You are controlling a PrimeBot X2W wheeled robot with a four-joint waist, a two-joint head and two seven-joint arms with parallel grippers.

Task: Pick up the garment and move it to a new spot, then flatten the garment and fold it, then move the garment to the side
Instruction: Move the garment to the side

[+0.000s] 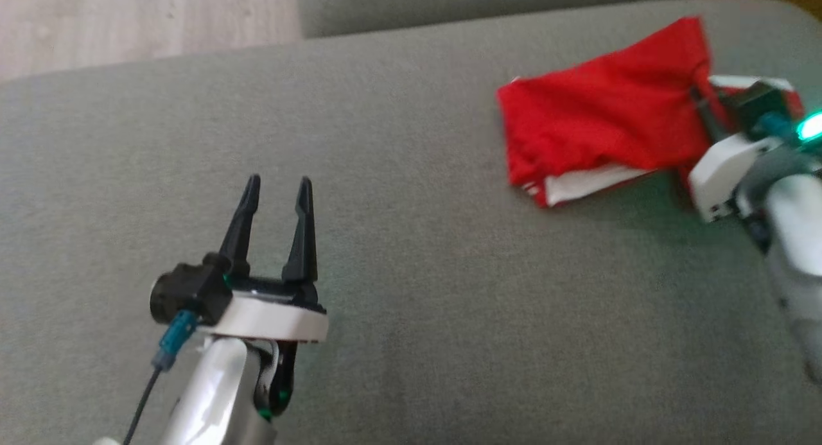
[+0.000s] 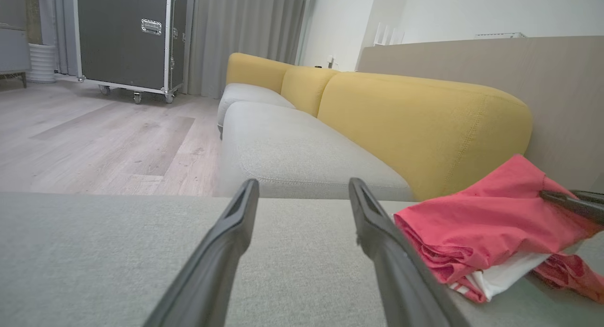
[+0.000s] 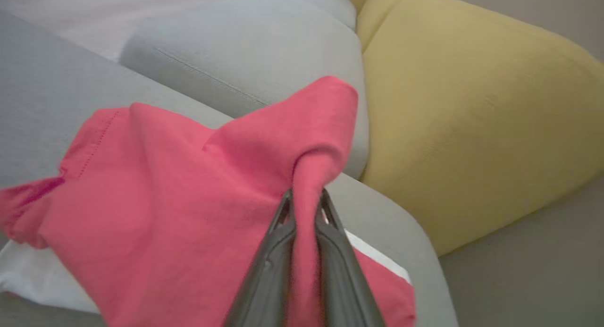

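A red garment (image 1: 603, 104) with white parts lies bunched on the grey sofa seat (image 1: 411, 252) at the upper right of the head view. My right gripper (image 1: 703, 101) is shut on a fold of the garment (image 3: 188, 213) at its right edge; in the right wrist view the red cloth is pinched between the two dark fingers (image 3: 278, 242). My left gripper (image 1: 277, 191) hangs open over the bare seat at the lower left, well apart from the garment (image 2: 486, 223), nothing between its fingers (image 2: 236, 232).
Yellow back cushions (image 2: 415, 124) line the sofa behind the garment. Another grey seat cushion (image 2: 292, 152) continues beyond. Wooden floor (image 2: 94, 133) lies to the left, with a dark wheeled case (image 2: 125, 37) and curtains at the far wall.
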